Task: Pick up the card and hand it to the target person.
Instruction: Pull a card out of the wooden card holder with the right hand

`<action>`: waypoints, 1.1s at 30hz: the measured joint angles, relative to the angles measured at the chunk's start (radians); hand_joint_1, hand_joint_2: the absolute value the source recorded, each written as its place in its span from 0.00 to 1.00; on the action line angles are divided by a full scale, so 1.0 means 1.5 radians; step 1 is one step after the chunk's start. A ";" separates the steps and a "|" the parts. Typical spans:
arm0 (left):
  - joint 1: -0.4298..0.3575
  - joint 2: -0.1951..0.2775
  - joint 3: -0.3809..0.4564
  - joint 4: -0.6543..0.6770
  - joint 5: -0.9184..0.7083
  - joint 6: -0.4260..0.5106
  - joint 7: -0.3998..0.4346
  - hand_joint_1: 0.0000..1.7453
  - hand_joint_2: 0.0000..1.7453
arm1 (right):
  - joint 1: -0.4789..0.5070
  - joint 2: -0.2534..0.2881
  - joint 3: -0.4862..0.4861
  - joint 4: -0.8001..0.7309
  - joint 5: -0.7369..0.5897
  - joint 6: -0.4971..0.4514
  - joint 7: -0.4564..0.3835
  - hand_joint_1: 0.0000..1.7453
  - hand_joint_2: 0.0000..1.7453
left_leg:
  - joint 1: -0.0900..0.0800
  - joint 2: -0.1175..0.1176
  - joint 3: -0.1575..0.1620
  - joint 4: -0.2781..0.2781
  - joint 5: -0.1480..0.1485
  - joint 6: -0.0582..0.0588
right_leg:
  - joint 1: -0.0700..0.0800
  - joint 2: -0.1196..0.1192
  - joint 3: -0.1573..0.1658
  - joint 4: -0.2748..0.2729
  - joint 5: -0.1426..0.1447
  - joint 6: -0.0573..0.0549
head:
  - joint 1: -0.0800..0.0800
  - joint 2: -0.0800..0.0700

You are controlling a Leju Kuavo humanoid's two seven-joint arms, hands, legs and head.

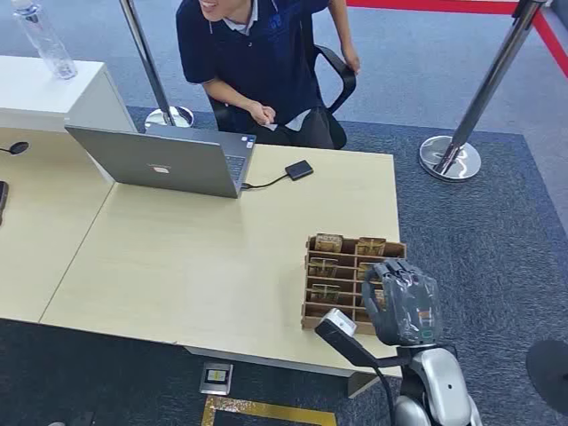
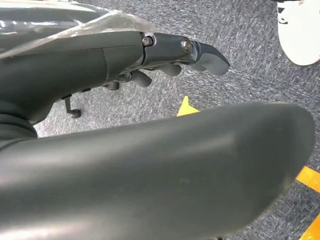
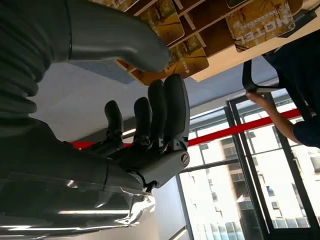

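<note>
In the head view, the right hand (image 1: 400, 303) is hovering over the near right part of the wooden card rack (image 1: 315, 293), which is sitting at the near right corner of the desk (image 1: 201, 257). Hotel cards (image 1: 328, 242) are standing in the rack's slots beyond and beside the hand. The seated person (image 1: 268, 62) is waiting across the desk, well away from the hand, behind an open laptop (image 1: 161, 161) with a small black drive (image 1: 298, 169) cabled to it. Whether the hand is touching a card cannot be told here, since its grey back is covering the slots below it.

In the left wrist view, the left hand (image 2: 151, 65) is hanging over grey carpet (image 2: 245, 75) with yellow floor markings (image 2: 307, 175), its fingers (image 2: 171, 69) loosely curled and holding nothing.

In the right wrist view, the right hand (image 3: 151, 130) is reaching toward the rack (image 3: 205, 42) with its fingers (image 3: 175, 107) together and extended and the thumb (image 3: 124, 45) set apart from them. A printed hotel card (image 3: 190, 57) is lying just past the thumb tip, not yet pinched; the hand is carrying nothing. The person's forearm (image 3: 273, 117) is showing far beyond.

The task seems to be at its start: the reach is underway, while grasping, lifting and handing the card over are all left.
</note>
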 joint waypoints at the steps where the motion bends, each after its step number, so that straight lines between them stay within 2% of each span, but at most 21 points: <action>1: 0.000 0.000 0.000 0.000 0.000 0.000 0.000 0.00 0.00 | 0.001 0.000 0.000 0.000 0.001 0.001 0.001 0.45 1.00 | 0.000 0.000 0.000 0.000 0.000 0.000 | 0.000 0.000 0.000 0.000 0.000 0.000 | 0.000 0.000; 7: 0.000 0.000 0.000 0.000 -0.001 0.000 0.000 0.00 0.00 | 0.011 0.002 -0.001 0.000 0.006 0.006 0.008 0.33 1.00 | 0.000 0.000 0.000 0.000 0.000 0.000 | 0.000 0.000 0.000 0.000 0.000 0.000 | 0.000 0.000; 23: 0.000 0.001 0.000 0.000 -0.010 -0.002 0.004 0.00 0.00 | 0.022 0.008 -0.007 0.032 -0.001 0.013 0.020 0.46 1.00 | 0.000 0.000 0.000 0.000 0.000 0.000 | 0.000 0.000 0.000 0.000 0.000 0.000 | 0.000 0.000; 33: 0.000 0.001 0.000 0.000 -0.011 0.000 0.006 0.00 0.00 | 0.017 0.016 -0.022 0.058 -0.005 0.014 0.021 0.44 1.00 | 0.000 0.000 0.000 0.000 0.000 0.000 | 0.000 0.000 0.000 0.000 0.000 0.000 | 0.000 0.000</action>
